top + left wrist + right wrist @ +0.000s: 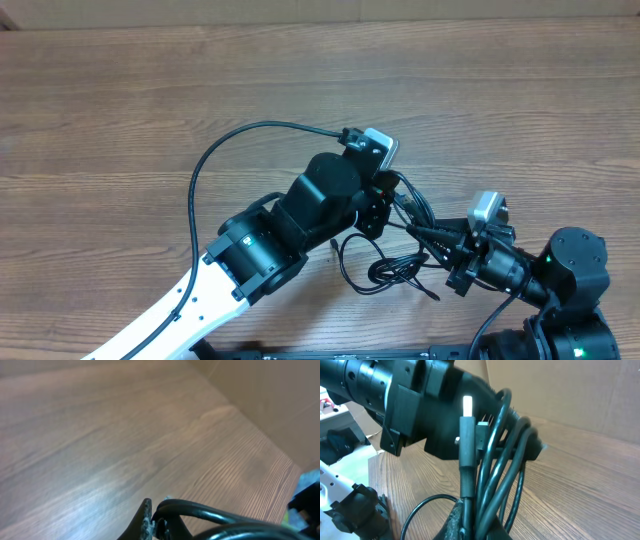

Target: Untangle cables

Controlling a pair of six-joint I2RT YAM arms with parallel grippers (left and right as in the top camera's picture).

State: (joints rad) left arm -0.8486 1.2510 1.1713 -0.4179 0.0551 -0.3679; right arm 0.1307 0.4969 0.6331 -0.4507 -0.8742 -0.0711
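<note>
left tool (382, 208) clenched on the thin black cables (392, 268); right tool (432, 238) sits at its 5 o'clock, clamped on the same bundle. Strands run between the two, and slack loops hang above the brown wood-grain worktop (120, 120) at 6 o'clock from the left tool. Right wrist view: black plug with silver tip (466, 415) points up beside looped strands.

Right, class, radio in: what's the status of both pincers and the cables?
Left pincer shut on cables. Right pincer shut on them too. Slack hangs looped above table. Pincers crowded together, little working room.
</note>
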